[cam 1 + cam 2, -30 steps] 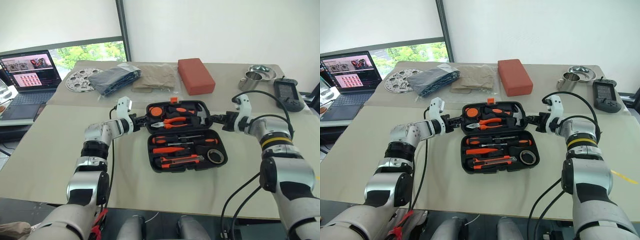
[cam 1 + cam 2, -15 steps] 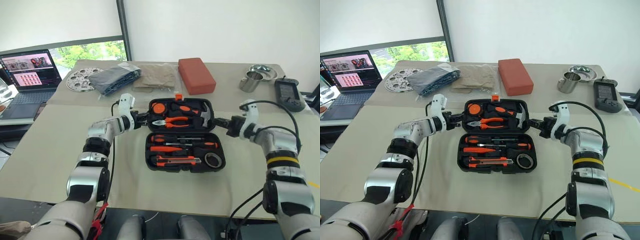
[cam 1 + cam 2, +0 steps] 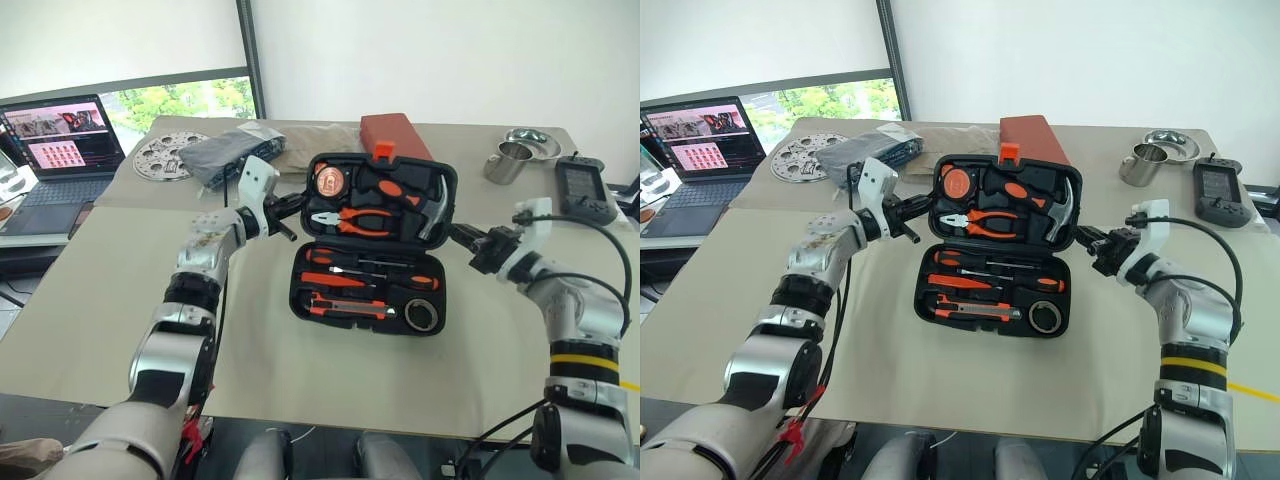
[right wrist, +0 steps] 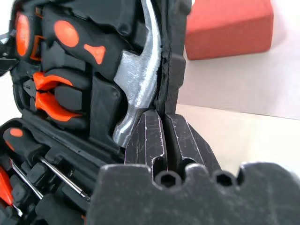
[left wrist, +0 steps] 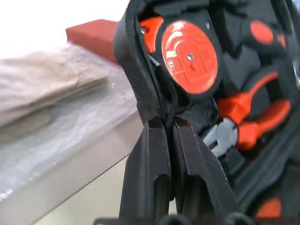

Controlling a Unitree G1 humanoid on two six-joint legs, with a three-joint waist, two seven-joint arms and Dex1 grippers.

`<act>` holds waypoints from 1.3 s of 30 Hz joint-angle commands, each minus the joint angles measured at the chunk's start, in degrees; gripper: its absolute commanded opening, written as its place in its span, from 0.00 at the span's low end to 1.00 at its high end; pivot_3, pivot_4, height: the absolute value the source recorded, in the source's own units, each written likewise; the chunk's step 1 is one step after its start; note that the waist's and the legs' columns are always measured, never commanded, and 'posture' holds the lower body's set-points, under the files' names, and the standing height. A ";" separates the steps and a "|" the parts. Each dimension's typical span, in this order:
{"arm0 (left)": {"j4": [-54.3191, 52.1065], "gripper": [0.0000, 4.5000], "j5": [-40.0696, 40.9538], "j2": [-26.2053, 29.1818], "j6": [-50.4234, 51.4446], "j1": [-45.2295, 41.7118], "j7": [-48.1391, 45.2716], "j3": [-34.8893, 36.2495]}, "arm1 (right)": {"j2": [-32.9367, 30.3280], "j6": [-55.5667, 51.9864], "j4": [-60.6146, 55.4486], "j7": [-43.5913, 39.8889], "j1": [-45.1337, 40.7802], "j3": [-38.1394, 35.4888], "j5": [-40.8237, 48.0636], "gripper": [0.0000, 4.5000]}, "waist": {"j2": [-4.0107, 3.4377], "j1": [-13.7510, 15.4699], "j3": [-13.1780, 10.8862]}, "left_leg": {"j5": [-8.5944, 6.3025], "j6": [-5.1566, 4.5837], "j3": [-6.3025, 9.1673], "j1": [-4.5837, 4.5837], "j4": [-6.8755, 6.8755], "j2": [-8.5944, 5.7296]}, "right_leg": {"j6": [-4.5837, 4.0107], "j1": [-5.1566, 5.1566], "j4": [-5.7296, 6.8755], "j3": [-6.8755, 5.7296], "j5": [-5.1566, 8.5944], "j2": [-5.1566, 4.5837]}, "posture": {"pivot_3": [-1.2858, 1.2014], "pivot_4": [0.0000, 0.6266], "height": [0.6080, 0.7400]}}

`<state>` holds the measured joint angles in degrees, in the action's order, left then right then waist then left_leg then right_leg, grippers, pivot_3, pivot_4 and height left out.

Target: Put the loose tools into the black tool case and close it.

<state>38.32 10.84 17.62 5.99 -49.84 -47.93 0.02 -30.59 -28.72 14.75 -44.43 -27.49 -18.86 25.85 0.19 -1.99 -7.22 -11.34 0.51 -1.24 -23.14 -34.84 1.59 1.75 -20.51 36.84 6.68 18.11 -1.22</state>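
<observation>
Tabletop: wrist views show tools [image 5: 166, 124] [image 4: 164, 123] pinching lid [image 3: 385, 195].

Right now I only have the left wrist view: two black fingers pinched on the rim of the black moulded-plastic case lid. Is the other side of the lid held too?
Observer: Yes. The right gripper is shut on the opposite rim of the black tool case lid, beside the steel hammer head.
Operator: How far over is the lid?
Observer: It stands tilted up from the case base, not yet folded down.
Operator: Any loose tools left on the table?
Observer: I see none; screwdrivers, the utility knife and the grey roll sit in the base.
</observation>
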 commanded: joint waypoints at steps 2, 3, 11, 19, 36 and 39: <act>-7.14 0.01 -1.92 1.72 -7.76 4.12 -2.16 -1.61 | -1.26 11.18 -4.11 -2.14 1.32 0.14 -1.85 0.00 | 0.00 0.22 0.00 | -0.01 -0.01 0.01 0.00 -0.03 0.00 | 0.00 0.00 0.00 0.00 0.00 0.00 | 0.52 0.24 0.90; -6.79 0.01 -3.15 2.30 -11.23 5.56 -2.13 -2.14 | -1.46 14.55 -3.15 -2.49 1.79 0.75 -3.36 0.00 | 0.00 0.25 0.00 | -0.01 -0.01 0.00 0.00 -0.04 0.00 | 0.00 0.00 0.00 0.03 0.00 0.00 | 0.52 0.24 0.90; 1.08 0.01 -10.48 4.25 -34.81 7.52 2.25 -4.17 | -2.74 31.35 1.21 -3.84 3.08 3.61 -10.09 0.00 | 0.01 0.65 0.00 | 0.00 -0.02 -0.07 0.19 -0.09 0.00 | 0.00 0.05 -0.08 0.08 0.00 0.00 | 0.52 0.24 0.90; 10.17 0.01 -20.08 7.21 -58.23 7.27 10.44 -7.15 | -4.51 51.94 6.88 -4.61 6.77 6.23 -16.70 0.00 | 0.01 1.00 0.00 | 0.01 -0.04 -0.18 0.30 -0.09 0.02 | 0.00 0.09 -0.07 0.17 0.00 0.00 | 0.52 0.24 0.90; 22.71 0.98 -28.61 22.97 -84.17 11.72 21.23 -13.49 | -17.61 86.04 30.12 1.66 18.94 8.03 -20.74 0.52 | 0.23 -0.50 -0.09 | -0.06 -0.19 -0.78 1.13 0.00 0.28 | -0.04 0.66 -0.12 0.41 0.03 -0.26 | 0.52 0.24 0.90; 18.54 0.98 -10.77 18.87 -70.49 11.37 8.29 -10.30 | -17.13 65.30 10.02 -4.89 28.27 8.23 -4.48 0.52 | 0.15 -0.57 -0.04 | -0.07 -0.20 -0.77 1.23 -0.02 0.35 | -0.05 0.92 -0.10 0.36 0.03 -0.26 | 0.52 0.24 0.90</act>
<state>59.89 -9.89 37.69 -70.79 -37.61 -33.83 -12.69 -47.15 46.19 35.02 -46.35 -0.85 -9.75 12.12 0.33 -2.55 -7.26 -11.41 0.32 -2.00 -21.97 -34.89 1.94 1.71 -19.58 36.81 7.01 18.14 -1.50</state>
